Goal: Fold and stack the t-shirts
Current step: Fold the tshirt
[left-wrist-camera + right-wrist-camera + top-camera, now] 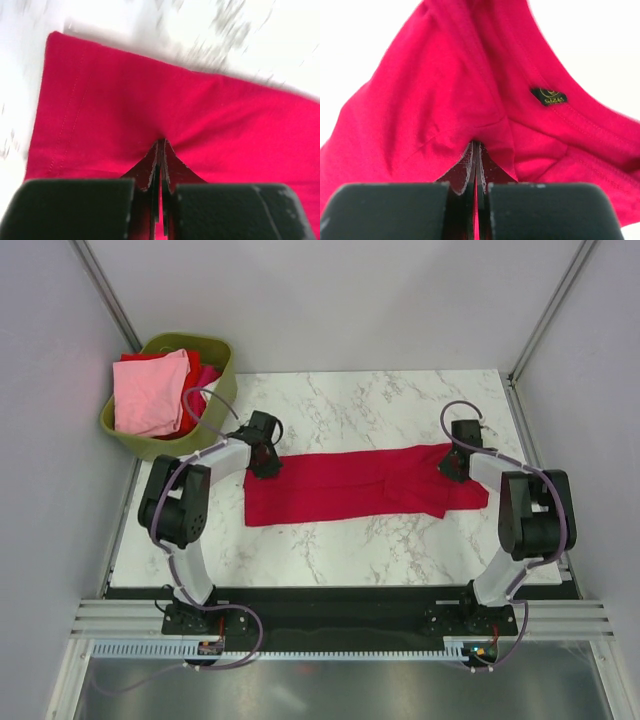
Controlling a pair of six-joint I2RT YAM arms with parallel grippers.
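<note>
From above, the crimson red cloth t-shirt point(360, 485) lay stretched across the white marbled surface point(350, 545). Left wrist: the left end effector point(160, 150) pinched tight on its cloth. Right wrist: the right end effector point(475, 150) clamped cloth near the dark neck label point(548, 96).

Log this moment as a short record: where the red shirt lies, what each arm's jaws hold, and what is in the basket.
shirt: crimson red soft cloth t-shirt, stretched as a long band across the white marble table
left jaws: shut on the shirt's left end, near its stitched hem
right jaws: shut on the shirt's collar end, beside the small dark neck label
basket: olive-green plastic basket, at the table's far-left corner
basket contents: light pink t-shirt on top, redder cloth beneath
</note>
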